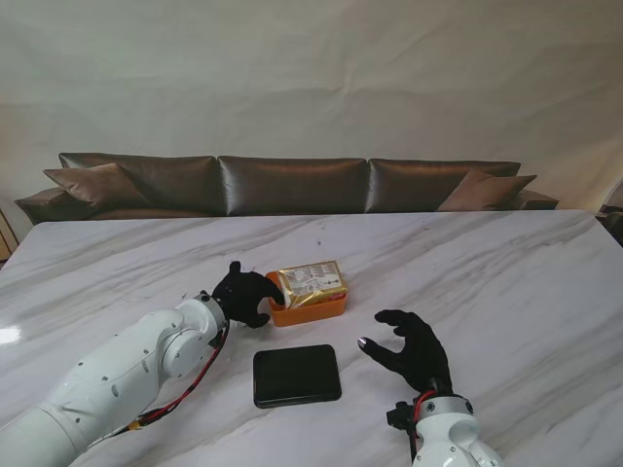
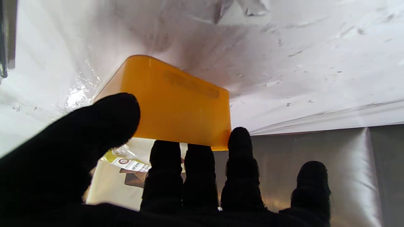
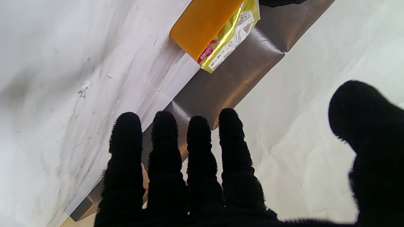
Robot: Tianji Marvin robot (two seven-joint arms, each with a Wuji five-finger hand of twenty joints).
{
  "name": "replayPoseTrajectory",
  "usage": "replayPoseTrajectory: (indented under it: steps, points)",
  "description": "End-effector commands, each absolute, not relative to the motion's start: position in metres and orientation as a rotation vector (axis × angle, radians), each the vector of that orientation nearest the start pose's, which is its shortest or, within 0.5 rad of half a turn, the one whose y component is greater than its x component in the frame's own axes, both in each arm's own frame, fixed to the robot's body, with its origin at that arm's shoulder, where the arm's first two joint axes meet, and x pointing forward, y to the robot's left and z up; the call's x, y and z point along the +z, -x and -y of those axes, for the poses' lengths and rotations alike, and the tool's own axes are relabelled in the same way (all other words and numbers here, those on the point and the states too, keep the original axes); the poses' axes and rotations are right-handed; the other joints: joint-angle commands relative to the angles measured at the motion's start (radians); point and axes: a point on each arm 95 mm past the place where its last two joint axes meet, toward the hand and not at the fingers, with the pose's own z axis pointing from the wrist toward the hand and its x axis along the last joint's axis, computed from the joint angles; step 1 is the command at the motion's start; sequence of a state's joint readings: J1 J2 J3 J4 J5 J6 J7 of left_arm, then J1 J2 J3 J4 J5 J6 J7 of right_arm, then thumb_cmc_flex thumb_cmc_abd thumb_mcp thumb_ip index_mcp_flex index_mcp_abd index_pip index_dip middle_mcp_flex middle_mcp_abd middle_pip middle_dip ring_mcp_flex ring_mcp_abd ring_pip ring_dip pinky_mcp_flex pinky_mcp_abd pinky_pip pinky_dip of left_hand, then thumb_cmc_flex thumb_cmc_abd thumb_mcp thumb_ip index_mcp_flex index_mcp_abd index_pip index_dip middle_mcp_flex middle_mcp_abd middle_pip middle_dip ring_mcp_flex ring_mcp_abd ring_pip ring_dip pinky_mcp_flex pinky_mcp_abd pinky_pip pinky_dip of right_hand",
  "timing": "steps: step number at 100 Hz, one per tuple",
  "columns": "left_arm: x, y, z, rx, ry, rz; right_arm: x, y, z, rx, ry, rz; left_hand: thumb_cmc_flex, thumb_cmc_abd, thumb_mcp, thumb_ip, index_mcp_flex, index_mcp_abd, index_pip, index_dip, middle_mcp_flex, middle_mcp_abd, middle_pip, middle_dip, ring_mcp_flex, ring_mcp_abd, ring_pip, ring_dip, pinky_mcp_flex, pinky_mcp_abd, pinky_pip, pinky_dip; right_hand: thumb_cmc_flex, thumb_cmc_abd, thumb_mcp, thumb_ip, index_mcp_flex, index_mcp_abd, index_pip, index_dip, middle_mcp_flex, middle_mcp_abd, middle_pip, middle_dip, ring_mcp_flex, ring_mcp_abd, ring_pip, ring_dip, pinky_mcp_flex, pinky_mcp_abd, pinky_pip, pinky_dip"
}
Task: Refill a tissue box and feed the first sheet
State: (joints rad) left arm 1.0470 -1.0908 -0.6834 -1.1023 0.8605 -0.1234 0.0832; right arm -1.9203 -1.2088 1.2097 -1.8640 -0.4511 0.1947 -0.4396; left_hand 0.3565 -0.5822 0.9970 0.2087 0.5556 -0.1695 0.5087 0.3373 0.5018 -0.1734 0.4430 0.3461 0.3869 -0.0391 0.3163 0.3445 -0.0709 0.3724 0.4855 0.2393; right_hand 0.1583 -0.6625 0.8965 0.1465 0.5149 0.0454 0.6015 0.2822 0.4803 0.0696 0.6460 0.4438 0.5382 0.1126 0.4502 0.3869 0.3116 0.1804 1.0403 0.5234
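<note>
**Left hand on the box, right hand hovering free**

From the stand camera, my left hand (image 1: 243, 296) sits at the left end of the orange box (image 1: 310, 309), black-gloved fingers curled round that end. In the left wrist view the thumb (image 2: 104, 119) lies against one side wall of the box (image 2: 176, 101) and the fingertips (image 2: 239, 138) reach its rim. I cannot tell how firm the grip is, or whether the hand is closed on it at all.

The box stands on the marble table (image 1: 506, 282), about mid-table, with a yellow tissue pack (image 1: 311, 282) resting in its open top, tilted and standing proud of the rim. The right wrist view shows the same pack (image 3: 230, 37) poking out past the edge of the box (image 3: 202, 22).

Nearer to me than the box, and apart from it, a dark flat lid (image 1: 297, 375) lies on the table.

To the right of the lid, my right hand (image 1: 414, 348) is held above the table with fingers spread and thumb wide; it holds nothing. Its wrist view shows four fingers (image 3: 199, 148) side by side and the thumb (image 3: 363, 113) well apart.

A brown sofa (image 1: 292, 183) runs behind the table.
</note>
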Motion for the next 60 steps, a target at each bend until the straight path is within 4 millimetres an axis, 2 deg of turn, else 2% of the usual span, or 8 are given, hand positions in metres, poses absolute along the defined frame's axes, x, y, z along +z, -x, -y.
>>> replayPoseTrajectory:
  steps: [1, 5, 8, 10, 13, 20, 31, 60]
  points:
    - [-0.365, -0.482, 0.044, -1.411, 1.017, -1.875, -0.333, -0.295, -0.032, 1.76, -1.842, -0.684, 0.022, -0.051, 0.037, 0.001, -0.038, -0.032, -0.001, -0.005, -0.037, -0.006, 0.018, 0.002, -0.025, -0.015, -0.002, 0.015, -0.012, -0.015, -0.007, 0.005, 0.003, -0.018, -0.008, -0.016, 0.012, -0.033, -0.004, 0.006, 0.015, -0.023, 0.011, 0.016, 0.013, -0.025, 0.012, 0.007, -0.002, -0.014, -0.001, -0.001]
    - [-0.365, -0.482, 0.045, -1.41, 1.015, -1.872, -0.333, -0.295, -0.033, 1.761, -1.843, -0.683, 0.026, -0.062, 0.019, -0.053, -0.04, -0.03, 0.003, -0.004, -0.031, -0.008, 0.026, 0.006, -0.022, -0.016, 0.001, 0.018, -0.012, -0.016, -0.004, 0.007, 0.002, -0.018, -0.008, -0.017, 0.013, -0.033, -0.004, 0.006, 0.016, -0.024, 0.012, 0.016, 0.013, -0.026, 0.012, 0.007, -0.001, -0.015, 0.0, -0.001]
    - [-0.365, -0.482, 0.045, -1.41, 1.013, -1.869, -0.333, -0.294, -0.033, 1.761, -1.843, -0.682, 0.033, -0.07, 0.017, -0.12, -0.038, -0.03, 0.009, -0.001, -0.023, -0.013, 0.035, 0.01, -0.019, -0.016, 0.006, 0.02, -0.012, -0.016, -0.003, 0.007, 0.003, -0.018, -0.007, -0.017, 0.013, -0.033, -0.004, 0.006, 0.017, -0.023, 0.012, 0.016, 0.014, -0.026, 0.013, 0.007, -0.002, -0.014, 0.0, -0.001]
    - [-0.366, -0.481, 0.045, -1.41, 1.012, -1.867, -0.333, -0.294, -0.033, 1.762, -1.843, -0.681, 0.034, -0.076, 0.012, -0.139, -0.035, -0.032, 0.012, 0.001, -0.016, -0.015, 0.039, 0.012, -0.015, -0.017, 0.008, 0.021, -0.012, -0.016, -0.003, 0.007, 0.004, -0.019, -0.007, -0.017, 0.013, -0.034, -0.004, 0.006, 0.017, -0.023, 0.012, 0.016, 0.014, -0.026, 0.013, 0.007, -0.001, -0.015, 0.0, -0.001]
    - [-0.366, -0.481, 0.045, -1.41, 1.009, -1.865, -0.332, -0.294, -0.032, 1.762, -1.843, -0.679, 0.034, -0.086, 0.009, -0.206, -0.033, -0.032, 0.019, 0.004, -0.007, -0.017, 0.044, 0.016, -0.008, -0.017, 0.013, 0.023, -0.012, -0.014, -0.006, 0.005, 0.003, -0.018, -0.007, -0.018, 0.013, -0.034, -0.004, 0.006, 0.016, -0.023, 0.012, 0.016, 0.014, -0.027, 0.013, 0.007, -0.002, -0.014, 0.0, -0.001]
    - [-0.367, -0.481, 0.046, -1.412, 0.998, -1.859, -0.332, -0.294, -0.032, 1.763, -1.844, -0.676, 0.032, -0.099, -0.024, -0.253, -0.019, -0.037, 0.038, 0.013, 0.016, -0.024, 0.057, 0.021, 0.005, -0.018, 0.023, 0.027, -0.012, -0.013, -0.008, 0.004, 0.004, -0.018, -0.007, -0.018, 0.014, -0.033, -0.004, 0.006, 0.017, -0.025, 0.012, 0.016, 0.016, -0.027, 0.014, 0.007, -0.001, -0.014, 0.001, -0.002]
    - [-0.37, -0.481, 0.048, -1.42, 0.976, -1.837, -0.332, -0.293, -0.032, 1.762, -1.845, -0.672, 0.055, -0.109, -0.027, -0.284, 0.014, -0.056, 0.123, 0.055, 0.077, -0.028, 0.098, 0.041, 0.047, -0.014, 0.062, 0.046, -0.012, -0.01, 0.016, 0.017, 0.003, -0.018, -0.007, -0.019, 0.016, -0.033, -0.003, 0.006, 0.018, -0.022, 0.012, 0.016, 0.016, -0.026, 0.015, 0.007, -0.001, -0.013, 0.002, -0.002]
    - [-0.357, -0.477, 0.052, -1.443, 0.901, -1.773, -0.333, -0.294, -0.031, 1.758, -1.854, -0.666, 0.045, -0.122, -0.02, -0.297, 0.043, -0.086, 0.185, 0.087, 0.13, -0.042, 0.118, 0.052, 0.072, -0.021, 0.087, 0.056, -0.015, -0.006, 0.014, 0.014, 0.005, -0.018, -0.006, -0.021, 0.018, -0.032, -0.004, 0.007, 0.022, -0.022, 0.012, 0.016, 0.019, -0.026, 0.015, 0.008, -0.005, -0.001, 0.003, -0.002]
